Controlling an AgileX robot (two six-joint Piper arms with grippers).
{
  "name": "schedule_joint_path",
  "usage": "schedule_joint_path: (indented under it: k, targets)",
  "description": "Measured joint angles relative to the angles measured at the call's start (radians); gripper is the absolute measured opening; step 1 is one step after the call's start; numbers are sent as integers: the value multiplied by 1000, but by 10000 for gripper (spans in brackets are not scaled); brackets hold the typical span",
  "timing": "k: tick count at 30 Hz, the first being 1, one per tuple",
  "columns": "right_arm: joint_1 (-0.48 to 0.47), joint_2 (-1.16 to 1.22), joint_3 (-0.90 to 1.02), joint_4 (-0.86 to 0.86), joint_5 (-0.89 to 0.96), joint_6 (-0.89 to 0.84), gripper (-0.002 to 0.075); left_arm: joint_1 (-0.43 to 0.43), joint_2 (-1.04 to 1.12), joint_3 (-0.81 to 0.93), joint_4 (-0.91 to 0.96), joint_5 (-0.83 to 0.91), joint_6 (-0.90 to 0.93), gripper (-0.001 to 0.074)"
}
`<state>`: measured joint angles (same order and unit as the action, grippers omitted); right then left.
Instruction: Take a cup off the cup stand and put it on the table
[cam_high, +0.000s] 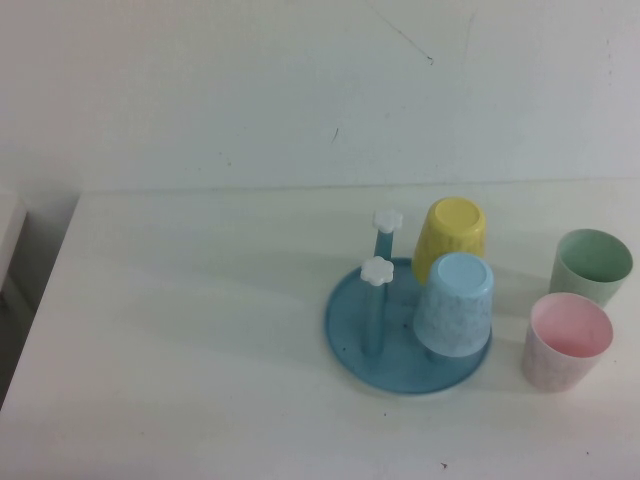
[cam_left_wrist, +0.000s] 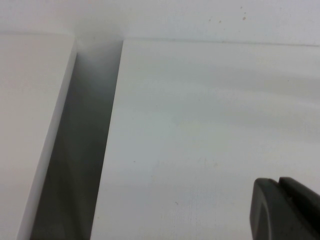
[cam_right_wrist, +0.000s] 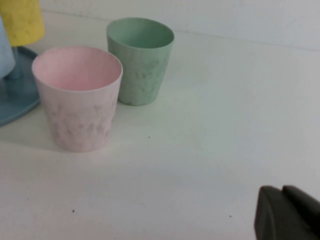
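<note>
Cup (cam_high: 592, 264): upright on surface (cam_high: 200, 330), right of cup stand (cam_high: 350, 330), beside pink cup (cam_high: 566, 340).
Left end effector (cam_left_wrist: 280, 210): pressed together, over bare surface.
Right end effector (cam_right_wrist: 285, 215): pressed together, near the cup.

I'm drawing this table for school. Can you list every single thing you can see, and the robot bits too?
cup stand: one, blue, on the table, two bare pegs
yellow cup: one, upside down on the stand
light blue cup: one, upside down on the stand
cup: one, mint green, upright on the table
pink cup: one, upright beside it
table: one, white
left gripper: shut, over bare table
right gripper: shut, near pink cup
</note>
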<state>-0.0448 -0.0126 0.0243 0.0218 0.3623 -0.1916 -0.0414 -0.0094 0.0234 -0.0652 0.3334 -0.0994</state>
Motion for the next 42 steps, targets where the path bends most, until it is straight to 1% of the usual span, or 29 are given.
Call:
schedule_joint_path:
  k: [6, 11, 14, 42]
  targets:
    - [0, 0, 0, -4, 0, 5, -3, 0, 0, 0, 0, 0, 0, -2]
    - [0, 0, 0, -22, 0, 92, -3, 0, 0, 0, 0, 0, 0, -2]
    - [0, 0, 0, -50, 0, 109, -3, 0, 0, 0, 0, 0, 0, -2]
    - [0, 0, 0, -65, 0, 115, -3, 0, 0, 0, 0, 0, 4, -2]
